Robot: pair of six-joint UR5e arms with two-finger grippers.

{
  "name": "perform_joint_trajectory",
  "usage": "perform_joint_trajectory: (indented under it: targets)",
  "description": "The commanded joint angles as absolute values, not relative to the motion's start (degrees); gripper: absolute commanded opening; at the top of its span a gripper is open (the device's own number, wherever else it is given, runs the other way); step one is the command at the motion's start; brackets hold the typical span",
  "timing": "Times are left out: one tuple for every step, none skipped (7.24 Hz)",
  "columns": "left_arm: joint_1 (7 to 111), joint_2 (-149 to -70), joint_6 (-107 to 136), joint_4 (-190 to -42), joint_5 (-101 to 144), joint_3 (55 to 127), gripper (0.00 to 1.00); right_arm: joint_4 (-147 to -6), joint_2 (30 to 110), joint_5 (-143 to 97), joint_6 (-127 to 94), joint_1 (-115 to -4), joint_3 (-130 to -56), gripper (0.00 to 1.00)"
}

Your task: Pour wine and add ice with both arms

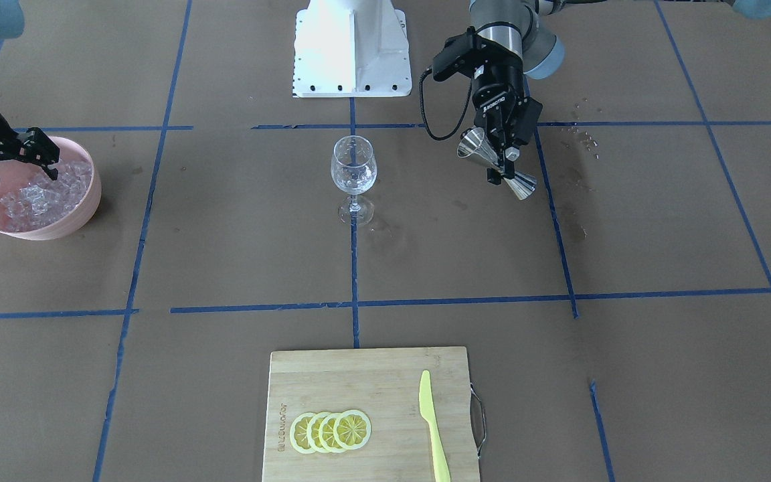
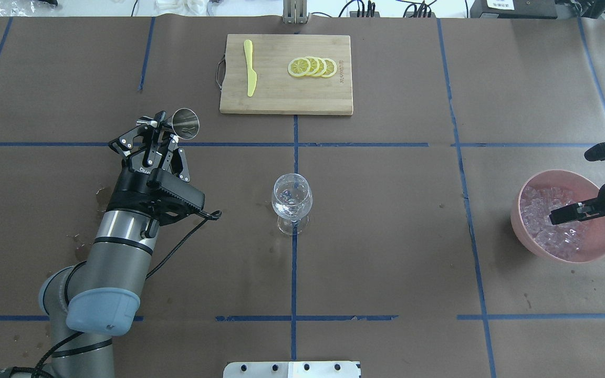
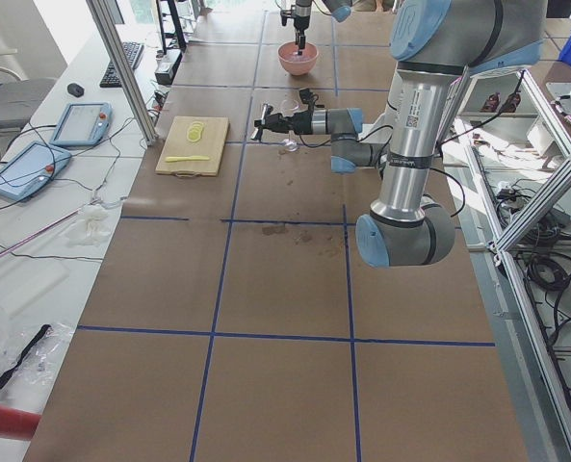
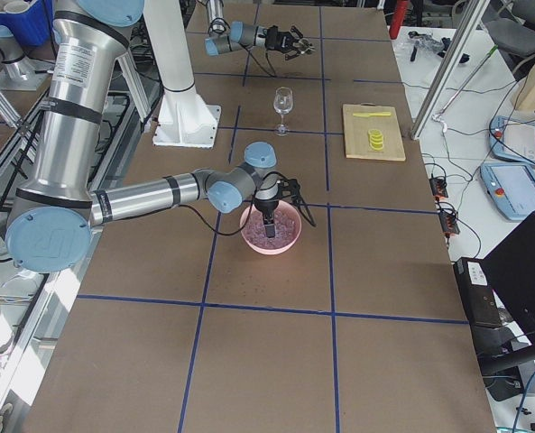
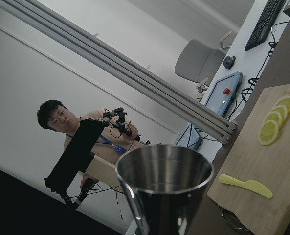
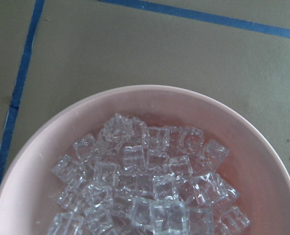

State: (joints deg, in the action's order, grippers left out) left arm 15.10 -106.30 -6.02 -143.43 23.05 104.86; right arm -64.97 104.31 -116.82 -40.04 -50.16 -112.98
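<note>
Over pink bowl (image 2: 515,210), right end effector (image 2: 580,212) hangs wide open, nothing visibly held; left end effector (image 1: 502,161) clamps tilted jigger (image 1: 476,150) aside from wine glass (image 1: 353,167) on surface (image 1: 225,234); ice (image 6: 145,191) heaped in bowl looks slick, so right should straddle 1 top cube, close gently.

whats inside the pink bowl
A heap of clear ice cubes fills the pink bowl, and the open right tool hangs over them. The cubes cover the bowl's floor, so anything beneath them cannot be seen.
</note>
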Motion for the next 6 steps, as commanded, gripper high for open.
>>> perform_joint_trajectory:
  targets:
    - [15.91,-104.07,-4.40,-143.44,23.29,104.85,0.00,-65.04,104.15,-116.63,-37.28,-49.75,-111.37,0.91]
    - [16.00,-103.63,-3.79,-143.44,23.29,104.85,0.00,-65.04,103.37,-116.63,-36.05,-49.83,-110.57,0.82]
    - [16.17,-102.49,-2.82,-144.22,23.29,104.85,0.00,-65.04,103.10,-116.63,-36.04,-49.83,-110.22,0.72]
    - [16.35,-101.26,-2.81,-146.32,23.90,104.85,0.00,-65.13,103.18,-116.80,-35.95,-49.83,-110.13,0.57]
    - [17.04,-100.64,-2.81,-146.86,24.78,104.85,0.00,-65.21,103.18,-116.89,-35.34,-49.83,-110.13,0.41]
    - [17.40,-99.59,-2.73,-147.04,24.96,104.85,0.00,-65.30,103.18,-116.89,-34.03,-49.83,-110.13,0.27]
